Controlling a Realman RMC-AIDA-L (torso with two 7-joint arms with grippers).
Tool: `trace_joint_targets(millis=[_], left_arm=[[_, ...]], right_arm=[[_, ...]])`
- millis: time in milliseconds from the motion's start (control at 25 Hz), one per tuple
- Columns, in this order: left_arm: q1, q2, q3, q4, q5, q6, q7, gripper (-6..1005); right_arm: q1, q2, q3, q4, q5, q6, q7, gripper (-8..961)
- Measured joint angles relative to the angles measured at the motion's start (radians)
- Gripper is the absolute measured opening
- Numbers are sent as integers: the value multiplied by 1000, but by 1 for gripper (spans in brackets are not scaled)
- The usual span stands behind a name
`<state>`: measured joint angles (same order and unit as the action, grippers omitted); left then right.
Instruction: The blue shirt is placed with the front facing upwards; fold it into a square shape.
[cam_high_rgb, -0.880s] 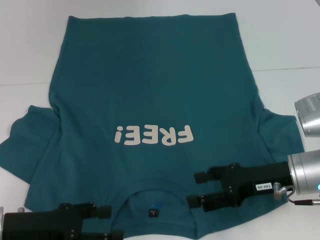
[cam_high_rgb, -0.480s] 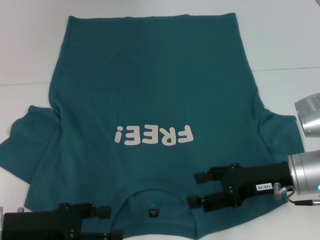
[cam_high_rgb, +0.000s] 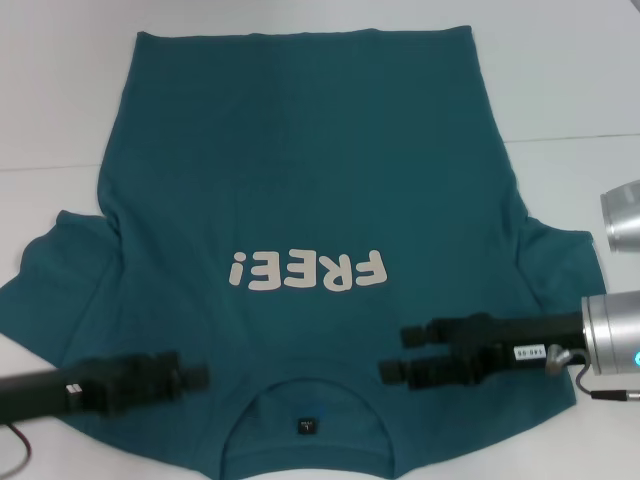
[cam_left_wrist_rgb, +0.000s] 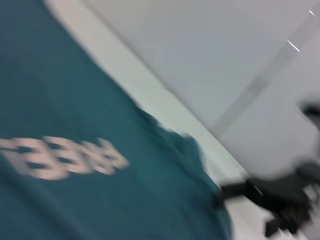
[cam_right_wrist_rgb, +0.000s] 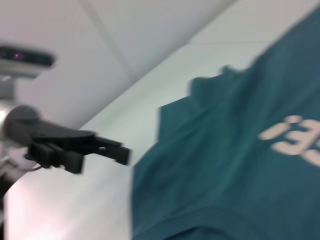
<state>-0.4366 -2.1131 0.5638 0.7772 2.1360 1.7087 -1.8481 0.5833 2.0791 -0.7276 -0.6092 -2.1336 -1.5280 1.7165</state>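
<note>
Flanking blue shirt (cam_high_rgb: 300, 170) collar, left claw (cam_high_rgb: 197, 376), right claw (cam_high_rgb: 397, 352)

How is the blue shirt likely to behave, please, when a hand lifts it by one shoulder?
The blue shirt lies flat with soft wrinkles at its sleeves, so it will probably drape limply rather than hold shape. It looks thin and light. On the smooth white table it may slide.

I see the blue shirt (cam_high_rgb: 300, 200) spread flat, print up, on the white table (cam_high_rgb: 570, 80), collar nearest me. My left gripper (cam_high_rgb: 195, 376) sits over the shirt's shoulder left of the collar; my right gripper (cam_high_rgb: 395, 352), fingers parted, is right of the collar.
</note>
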Motion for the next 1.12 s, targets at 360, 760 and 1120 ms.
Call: trace_joint_targets(millis=[360, 760, 1120], left_arm=[[-41, 42, -190, -17, -17, -83, -380, 874], [-52, 54, -215, -35, -25, -189, -525, 875], [-48, 62, -214, -56, -16, -265, -525, 874]], right_arm=[[21, -17, 27, -17, 1, 32, 203, 924], [41, -45, 29, -24, 29, 29, 324, 924], [31, -58, 30, -18, 30, 27, 325, 924]])
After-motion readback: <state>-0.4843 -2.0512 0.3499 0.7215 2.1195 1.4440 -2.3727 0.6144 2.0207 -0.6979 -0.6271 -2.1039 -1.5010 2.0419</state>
